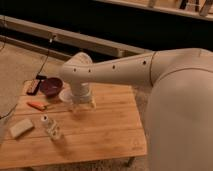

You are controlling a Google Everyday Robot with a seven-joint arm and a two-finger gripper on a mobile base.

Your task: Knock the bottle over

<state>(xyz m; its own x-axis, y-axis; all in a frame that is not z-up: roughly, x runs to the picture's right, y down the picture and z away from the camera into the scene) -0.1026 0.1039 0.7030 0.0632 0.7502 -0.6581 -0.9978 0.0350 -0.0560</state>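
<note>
The claw is being held low over the counter, pointing downward at the end of the pale arm, which is being stretched in from the right of the view. The claw is partly open. The bottle is being seen on the counter to the left of the claw and nearer the camera, near it but not being touched by it. Its white cap is being shown at the end farther from the camera, and whether it is standing upright or leaning cannot be told. Farther left of the claw, beyond the bottle, a pale sponge is lying flat near the counter's edge. An orange marker is being seen lying left of the claw, between the sponge and a dark bowl. The bowl is being seen left of the claw and farther from the camera, near the arm's bend.
</note>
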